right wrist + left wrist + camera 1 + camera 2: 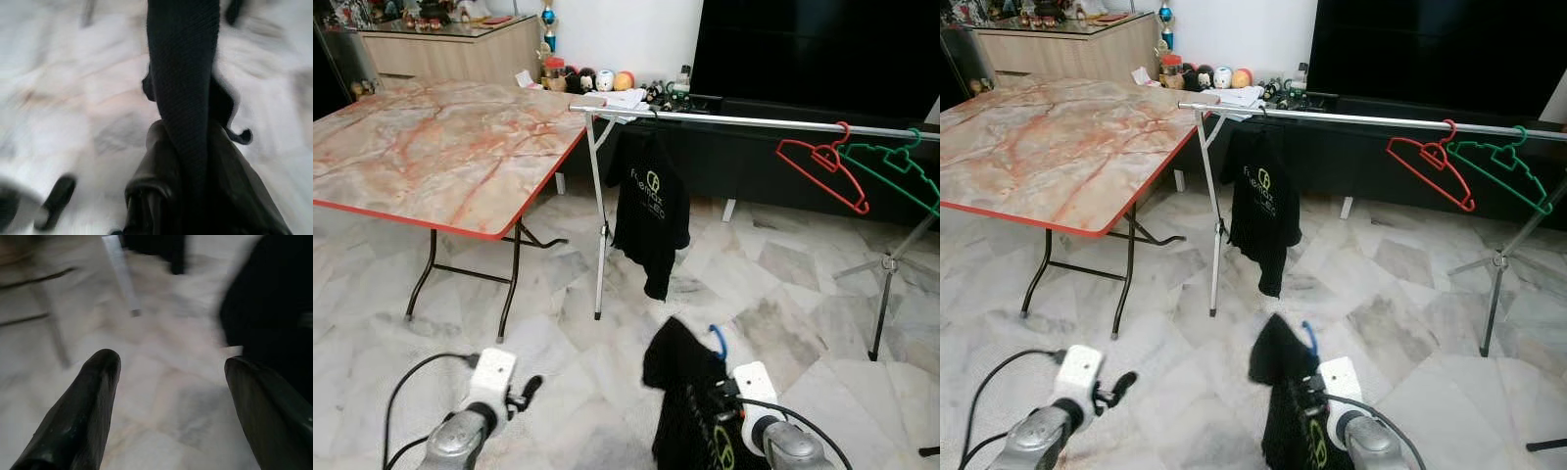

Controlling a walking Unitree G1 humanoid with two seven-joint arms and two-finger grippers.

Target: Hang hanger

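Holding the blue hanger (718,341) with its black shirt at bottom centre, the right claw (722,390) stood clamped on it, well below the rail (754,120) running across the upper frame, while the left claw (171,382) gaped empty.

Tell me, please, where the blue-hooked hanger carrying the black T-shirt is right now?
The blue-hooked hanger with its black T-shirt is low at centre-right of the head views, held by the right gripper, short of the silver clothes rail.
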